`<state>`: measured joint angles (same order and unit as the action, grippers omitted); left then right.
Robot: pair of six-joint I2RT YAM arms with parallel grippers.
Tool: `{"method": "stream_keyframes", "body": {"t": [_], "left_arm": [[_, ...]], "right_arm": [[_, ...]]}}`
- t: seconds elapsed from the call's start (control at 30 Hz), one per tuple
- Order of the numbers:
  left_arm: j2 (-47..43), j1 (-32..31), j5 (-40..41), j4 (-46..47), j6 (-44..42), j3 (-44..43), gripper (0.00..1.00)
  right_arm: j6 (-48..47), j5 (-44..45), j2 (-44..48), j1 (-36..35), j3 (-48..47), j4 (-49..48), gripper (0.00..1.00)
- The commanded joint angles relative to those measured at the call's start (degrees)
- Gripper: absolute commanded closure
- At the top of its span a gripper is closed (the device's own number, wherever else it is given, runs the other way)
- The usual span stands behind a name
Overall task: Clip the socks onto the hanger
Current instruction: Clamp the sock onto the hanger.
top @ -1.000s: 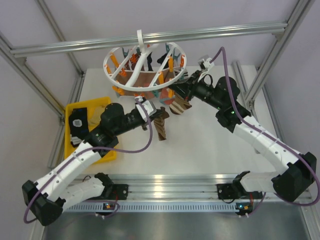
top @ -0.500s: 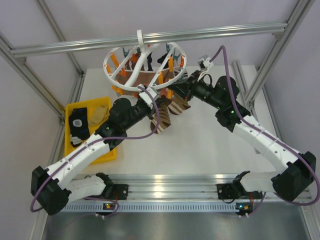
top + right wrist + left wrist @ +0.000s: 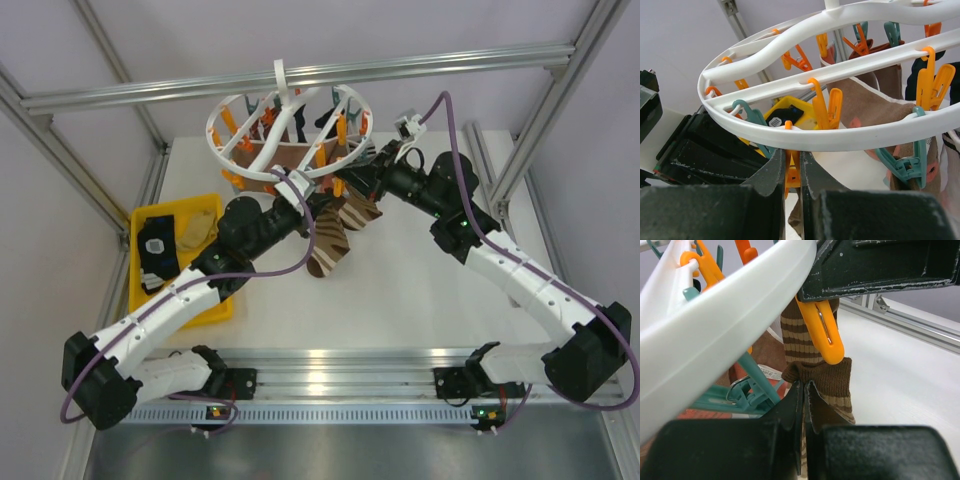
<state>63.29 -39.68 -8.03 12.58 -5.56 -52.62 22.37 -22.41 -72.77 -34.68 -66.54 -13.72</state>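
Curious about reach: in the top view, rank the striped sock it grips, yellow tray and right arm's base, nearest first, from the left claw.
1. striped sock, in the left gripper.
2. yellow tray, to its left.
3. right arm's base, far right.

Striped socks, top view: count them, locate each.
2. One striped sock hangs from the left hand; the second striped sock hangs under the hanger beside the right hand. Others may be hidden behind it.
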Motion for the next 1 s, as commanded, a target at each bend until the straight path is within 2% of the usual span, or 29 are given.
{"method": "stream_keyframes", "body": {"t": [0.0, 0.5, 0.97], "left_arm": [[0.52, -0.05, 1.17, 7.02, 1.96, -2.92, 1.0], [0.87, -0.05, 0.83, 8.78, 4.07, -4.24, 1.0], [-0.18, 0.04, 3.72, 9.74, 4.07, -5.56, 1.0]], "right_arm": [[-1.01, -0.79, -1.32, 0.4, -1.04, 2.11, 1.0], [-2.86, -1.05, -1.06, 0.4, -0.87, 2.73, 1.0], [-3.21, -0.96, -0.44, 0.31, -0.6, 3.26, 1.0]]}}
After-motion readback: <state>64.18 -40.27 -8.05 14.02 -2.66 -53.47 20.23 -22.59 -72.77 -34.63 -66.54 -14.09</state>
